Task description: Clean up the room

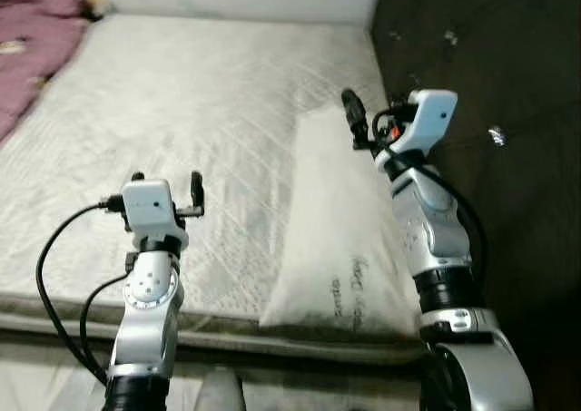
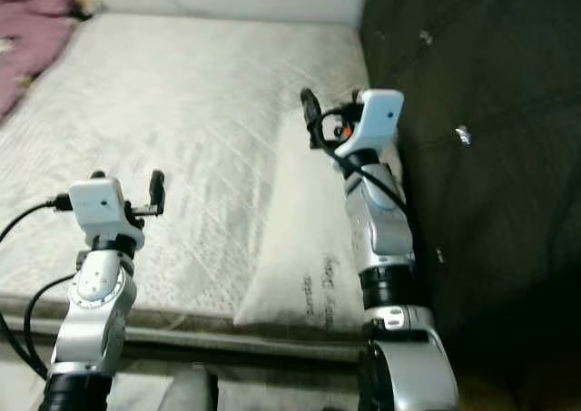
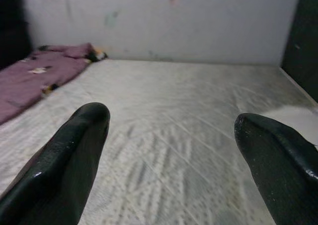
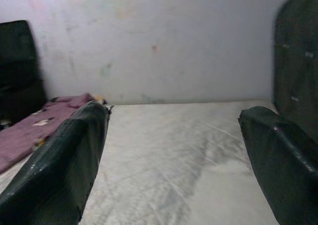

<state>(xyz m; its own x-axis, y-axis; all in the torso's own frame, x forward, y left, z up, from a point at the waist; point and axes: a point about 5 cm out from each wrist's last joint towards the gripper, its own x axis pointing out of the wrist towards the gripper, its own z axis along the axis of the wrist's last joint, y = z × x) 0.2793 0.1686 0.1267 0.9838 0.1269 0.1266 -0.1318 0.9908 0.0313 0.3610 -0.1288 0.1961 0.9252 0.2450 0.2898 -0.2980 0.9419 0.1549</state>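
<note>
We see the white pillow (image 1: 340,239) on the bed (image 1: 182,112) along its right edge, long axis running away from us, directly beneath our right jaws (image 1: 356,121), gaping and empty; the left jaws (image 1: 165,186), likewise wide and empty, hover well aside

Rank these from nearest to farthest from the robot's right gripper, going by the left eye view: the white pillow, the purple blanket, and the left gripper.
From the right gripper:
1. White pillow: directly beneath it, along the mattress's right edge.
2. Left gripper: over the mattress's near left part.
3. Purple blanket: at the far left corner of the bed.
</note>
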